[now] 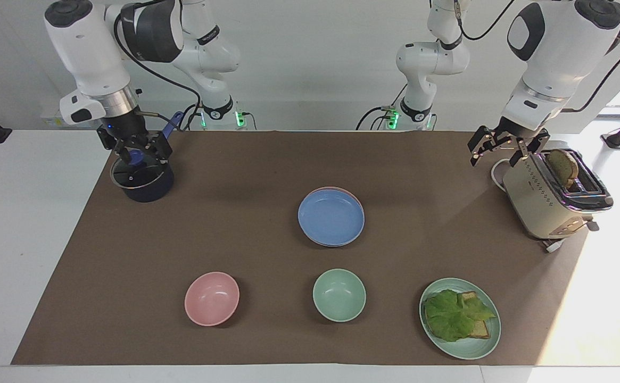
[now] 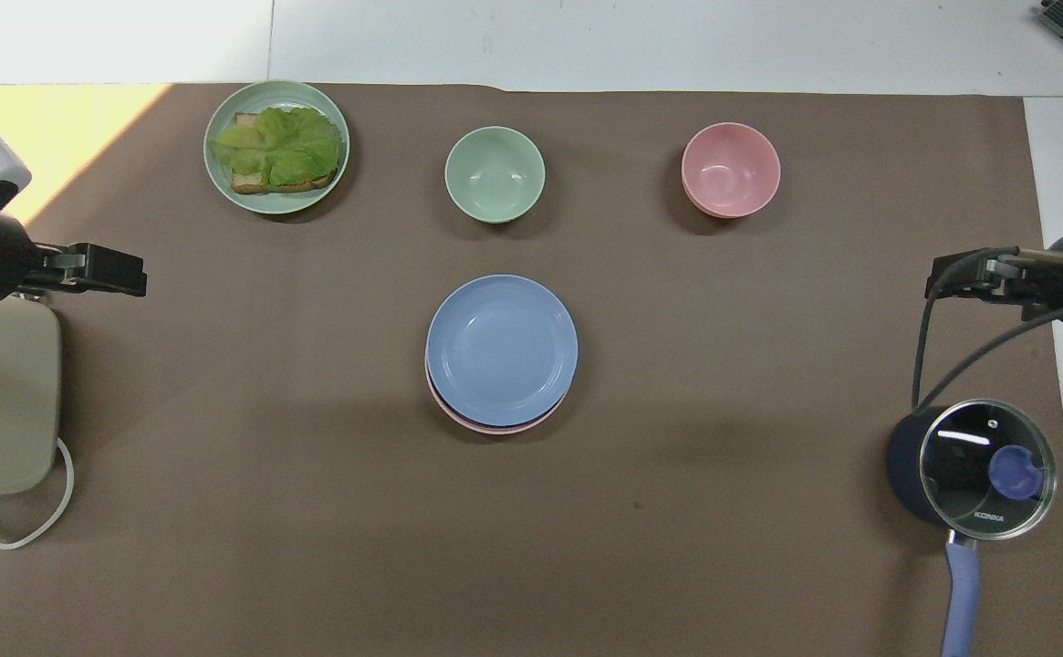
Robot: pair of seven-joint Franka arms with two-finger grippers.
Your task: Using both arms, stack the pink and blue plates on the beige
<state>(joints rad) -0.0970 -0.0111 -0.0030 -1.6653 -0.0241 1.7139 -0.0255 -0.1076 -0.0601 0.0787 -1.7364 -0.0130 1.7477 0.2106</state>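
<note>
The blue plate (image 1: 331,218) (image 2: 502,349) lies on top of the pink plate (image 1: 346,190) (image 2: 495,427) in the middle of the brown mat; only a thin pink rim shows under it. The beige plate is hidden. My right gripper (image 1: 140,153) (image 2: 946,278) hangs open and empty over the lidded pot at the right arm's end, well away from the stack. My left gripper (image 1: 496,154) (image 2: 120,271) is open and empty, up in the air beside the toaster at the left arm's end, where the arm waits.
A dark blue pot with a glass lid (image 1: 140,178) (image 2: 983,467) and a beige toaster (image 1: 549,197) holding bread stand at the mat's two ends. Farther from the robots than the stack lie a pink bowl (image 1: 212,298), a green bowl (image 1: 339,294) and a green plate with lettuce toast (image 1: 460,317).
</note>
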